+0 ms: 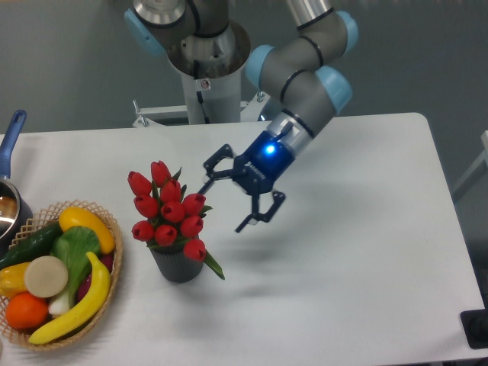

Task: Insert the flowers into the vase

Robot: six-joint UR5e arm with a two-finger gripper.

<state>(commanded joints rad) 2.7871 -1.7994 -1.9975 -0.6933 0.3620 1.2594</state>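
Left of the middle of the white table (343, 252), we see the flowers (168, 213) standing in the vase (177, 264): red tulip heads bunch above the dark rim, and one green leaf hangs over the rim on the right side. The vase stands upright on the table, just beside a woven basket (114, 267) to its left.

We find the gripper (229, 197) up and to the right of the bunch, its jaws spread wide and holding nothing. The two dark fingers point down and to the left, toward the flowers; the upper finger (217, 162) ends near the topmost tulips, the lower one (259, 213) ends over bare table to the right of the vase. Neither finger touches the tulips or the vase; the upper fingertip is very close to the right-hand tulip. A blue light (268, 147) glows on the gripper body.

We can see a small pale marking on the black gripper body, but it is too small to read. A small label (204, 83) on the arm's base column is likewise unreadable.

The basket holds a banana (80, 305), an orange (27, 310), a cucumber (27, 245) and other produce. At the far left edge we see a pot (9, 207) with a blue handle.
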